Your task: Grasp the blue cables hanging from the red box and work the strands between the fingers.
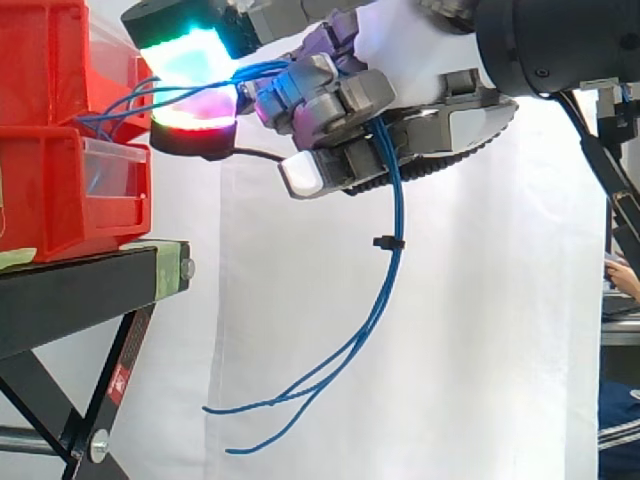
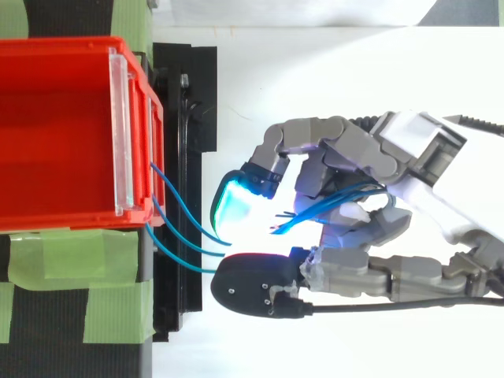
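Robot hand (image 1: 335,100) has its fingers curled around the blue cables (image 1: 388,260), which run from the front edge of the red box (image 2: 71,47) into the grip and hang loose below it, beyond the black stand (image 1: 80,290). The grasp looks made, so working the strands is in hand. Next calls for sliding fingers over them without tugging. A clear divider (image 2: 118,134) stands inside the box's front.
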